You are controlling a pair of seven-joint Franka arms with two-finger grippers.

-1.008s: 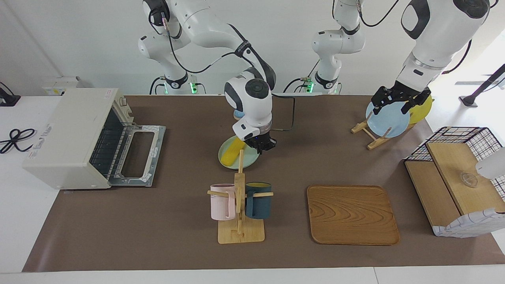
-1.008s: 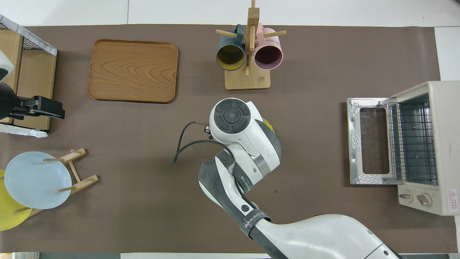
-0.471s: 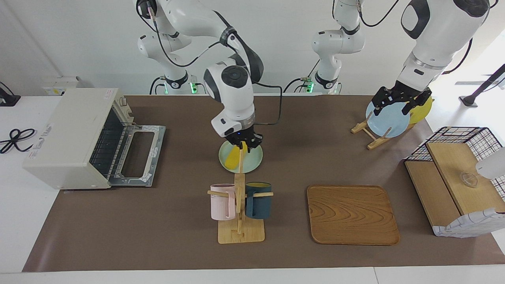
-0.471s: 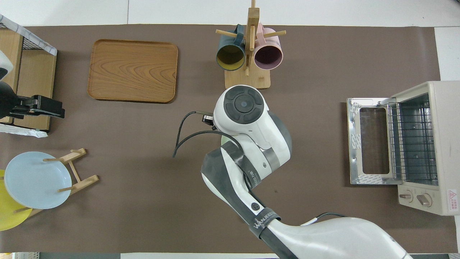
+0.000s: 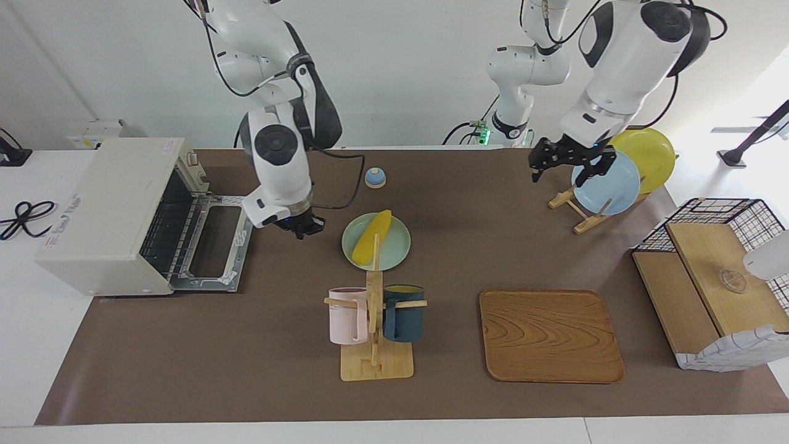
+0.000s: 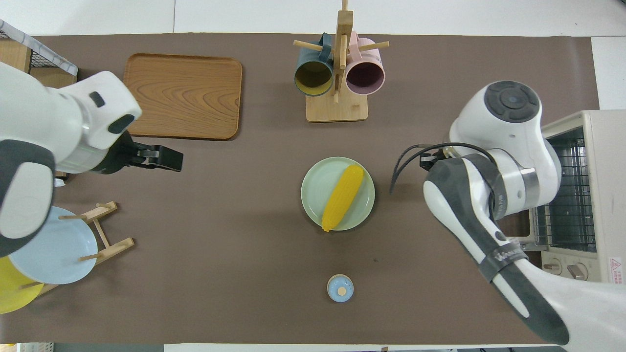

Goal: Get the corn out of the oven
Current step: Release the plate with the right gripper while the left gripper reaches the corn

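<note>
Facing view
Corn (image 5: 372, 236): lay slantwise on the green plate (image 5: 396, 245), out of the oven, nothing touching it.
Plate: sat mid-table, nearer the robots than the mug rack (image 5: 375, 320).
Oven (image 5: 126, 216): at the right arm's end of the table, door (image 5: 216, 246) dropped flat, rack inside bare as far as seen.
Right gripper (image 5: 300, 226): hung over bare mat between the oven door and the plate, holding nothing; whether its tips were parted or closed could not be told.
Left gripper (image 5: 567, 163): up in the air just beside the blue plate (image 5: 610, 185) in the dish stand (image 5: 576, 206), fingers spread, nothing between them.
Yellow plate (image 5: 650, 151): stood in the same stand, next to the blue one.
Blue knob (image 5: 375, 177): on the mat, nearer the robots than the green plate.
Tray (image 5: 550, 336): beside the mug rack, toward the left arm's end.
Basket (image 5: 715, 277): at the left arm's end of the table.

Overhead view
Corn (image 6: 343, 197): across the green plate (image 6: 315, 188), tapered tip toward the robots, reaching the rim.
Right gripper: hidden under its own wrist, over the mat between the oven door and the plate.
Left gripper (image 6: 168, 160): empty, over the mat near the tray (image 6: 182, 95).
Oven (image 6: 594, 195): partly covered by the right arm.
Blue knob (image 6: 340, 287): apart from the plate.
</note>
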